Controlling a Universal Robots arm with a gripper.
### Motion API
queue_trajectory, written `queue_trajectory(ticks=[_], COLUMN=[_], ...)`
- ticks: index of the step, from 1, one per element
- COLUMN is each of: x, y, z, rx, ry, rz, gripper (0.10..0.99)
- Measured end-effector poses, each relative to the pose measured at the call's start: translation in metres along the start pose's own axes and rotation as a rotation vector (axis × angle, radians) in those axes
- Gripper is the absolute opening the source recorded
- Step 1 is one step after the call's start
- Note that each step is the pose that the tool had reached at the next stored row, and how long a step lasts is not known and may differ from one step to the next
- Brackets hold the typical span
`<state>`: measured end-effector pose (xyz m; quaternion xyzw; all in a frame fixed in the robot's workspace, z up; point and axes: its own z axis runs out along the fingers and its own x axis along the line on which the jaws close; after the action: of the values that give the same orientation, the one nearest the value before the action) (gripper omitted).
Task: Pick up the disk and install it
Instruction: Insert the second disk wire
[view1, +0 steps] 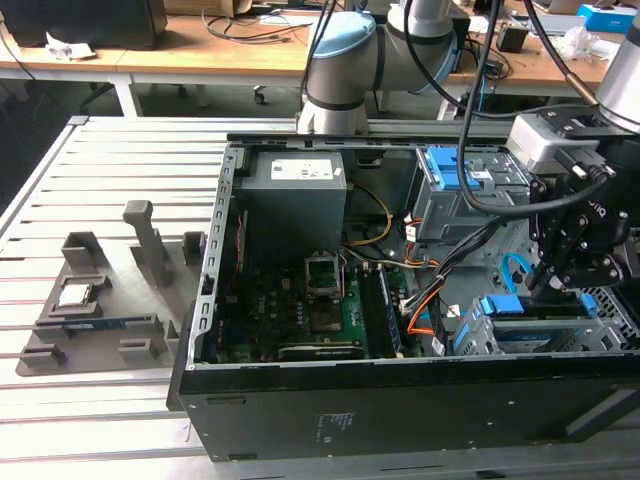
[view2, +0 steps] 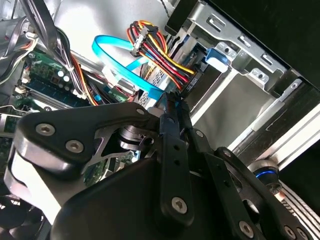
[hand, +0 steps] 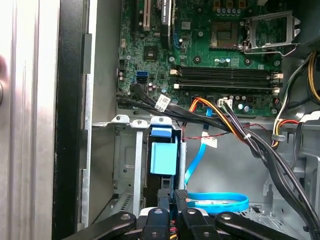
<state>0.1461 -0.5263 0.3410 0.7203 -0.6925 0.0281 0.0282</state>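
Observation:
The disk (view1: 530, 318), silver with blue plastic rails, lies inside the lower drive cage at the open computer case's corner on the exterior view's right. Its blue rail end (hand: 163, 157) shows in the first wrist view, set in the grey cage (hand: 125, 150). My gripper (view1: 543, 283) hangs just above the disk, fingers pointing down. In both wrist views the two black fingertips (hand: 175, 196) (view2: 172, 107) stand pressed together with nothing visible between them, close to the blue rail end and a black power plug (view2: 192, 82).
A light-blue data cable (view1: 512, 275) loops beside the gripper. Bundled black and coloured wires (hand: 235, 125) cross the case. A taller bay with a blue latch (view1: 455, 185) stands behind. Motherboard (view1: 300, 300), power supply (view1: 295, 195). A grey fixture holding a chip (view1: 75, 295) sits outside the case.

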Motion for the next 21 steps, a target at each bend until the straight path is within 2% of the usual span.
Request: queue_trajectory(ticks=[3,6,7,8,9,11,12,14,15,19,21], x=[0.0004,0.0004,0.0003,0.0000,0.0002,0.0008,0.0017,0.0023,0.0023,0.0019,0.0014], y=[0.0004,0.0004,0.0003,0.0003,0.0004,0.0004,0.0004,0.0004,0.0004,-0.0011,-0.0084], z=[0.0054,0.0058,0.0064,0.0063,0.0047,-0.0043,-0.0162,-0.0276,-0.0277,-0.0214,-0.0115], rx=[0.000,0.000,0.000,0.000,0.000,0.000,0.000,0.000,0.000,-0.005,-0.010], ry=[0.0013,0.0009,-0.0006,0.0001,0.0005,0.0010,0.0009,0.0010,0.0008,-0.0008,-0.0010], rz=[0.000,-0.001,-0.001,-0.001,-0.001,-0.001,-0.001,-0.001,-0.001,-0.001,-0.002], gripper=[0.161,0.161,0.173,0.235,0.235,0.235,0.235,0.220,0.106,0.106,0.106])
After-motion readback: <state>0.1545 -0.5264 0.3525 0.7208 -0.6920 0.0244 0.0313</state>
